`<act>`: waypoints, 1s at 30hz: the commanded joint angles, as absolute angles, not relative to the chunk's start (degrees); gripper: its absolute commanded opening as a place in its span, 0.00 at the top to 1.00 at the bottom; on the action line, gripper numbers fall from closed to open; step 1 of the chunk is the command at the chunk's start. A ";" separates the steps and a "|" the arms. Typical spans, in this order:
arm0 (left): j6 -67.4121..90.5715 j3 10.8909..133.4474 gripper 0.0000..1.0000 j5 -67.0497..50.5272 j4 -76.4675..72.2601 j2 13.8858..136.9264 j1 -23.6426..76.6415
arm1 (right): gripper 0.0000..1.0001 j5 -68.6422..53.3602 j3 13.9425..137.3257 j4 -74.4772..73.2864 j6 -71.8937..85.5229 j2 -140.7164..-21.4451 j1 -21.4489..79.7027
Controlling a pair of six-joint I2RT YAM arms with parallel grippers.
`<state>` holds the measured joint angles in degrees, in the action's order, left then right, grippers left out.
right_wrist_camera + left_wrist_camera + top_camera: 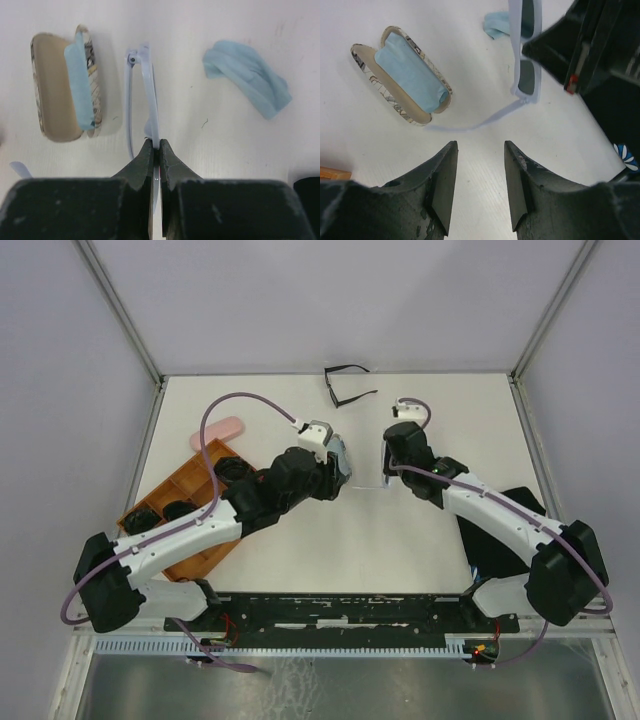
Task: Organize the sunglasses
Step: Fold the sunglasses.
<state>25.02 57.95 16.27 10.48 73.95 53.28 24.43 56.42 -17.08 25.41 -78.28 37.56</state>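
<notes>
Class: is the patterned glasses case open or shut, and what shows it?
Open. The patterned case lies hinged apart, its beige lining showing and a light-blue cloth lying in it; no glasses inside.

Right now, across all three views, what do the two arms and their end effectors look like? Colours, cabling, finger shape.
Left arm and right arm: white link shells with bulky black joint housings. A purple cable runs in a loop along each arm. Left end effector and right end effector: two black tapered fingers with flat inner faces. The left one's fingers look scuffed.
</notes>
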 commanded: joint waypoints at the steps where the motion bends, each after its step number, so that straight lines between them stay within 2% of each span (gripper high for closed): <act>1: 19.70 55.11 0.50 11.78 8.04 70.76 53.73 | 1.00 24.97 60.72 -15.18 32.36 -75.79 33.26; 5: 18.84 53.59 0.50 10.24 7.26 71.72 54.69 | 1.00 24.15 60.03 -14.47 34.83 -73.11 32.14; 12: 19.70 54.93 0.51 14.28 6.15 75.91 55.08 | 1.00 19.89 56.77 -13.16 37.04 -68.05 31.69; 30: 19.15 61.18 0.51 20.88 5.27 81.56 55.08 | 1.00 12.67 54.49 -13.97 34.07 -65.57 31.69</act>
